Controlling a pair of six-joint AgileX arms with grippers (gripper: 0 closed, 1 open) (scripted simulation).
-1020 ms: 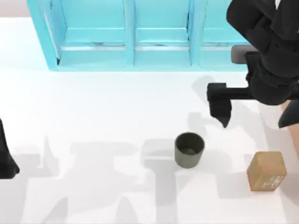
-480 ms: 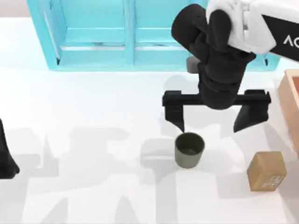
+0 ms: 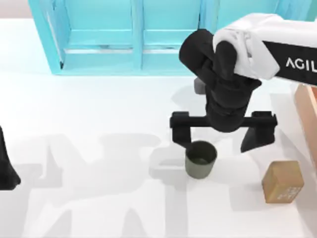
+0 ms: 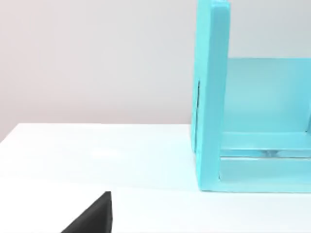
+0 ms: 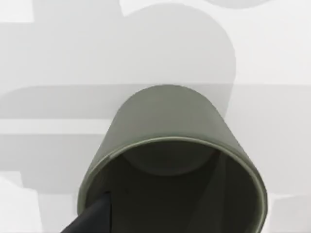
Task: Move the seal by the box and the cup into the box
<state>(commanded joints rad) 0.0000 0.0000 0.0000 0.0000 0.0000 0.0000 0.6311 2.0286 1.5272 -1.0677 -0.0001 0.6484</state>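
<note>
The right gripper (image 3: 222, 138) hangs over the white bench (image 3: 99, 124), just behind the cup (image 3: 201, 159). Its jaws are spread wide, w/ nothing held. One black finger (image 3: 181, 130) is down by the cup's back-left rim; the other is off to the right, well away from the cup. In the right wrist view the cup (image 5: 170, 165) is very close, standing upright w/ its mouth open, and a dark fingertip (image 5: 92, 216) sits at its rim.

The cup is dark olive-grey & stands near the middle of the bench. The seal (image 3: 283, 181), a small tan block w/ white marks on one face, stands to the cup's right, apart from it. The box (image 3: 306, 111) is at the right edge of the bench, behind the seal. A turquoise shelf cabinet (image 3: 138, 34) is along the back.

The left gripper (image 3: 7, 166) is parked at the left edge; can't tell if its jaws are open or closed.
</note>
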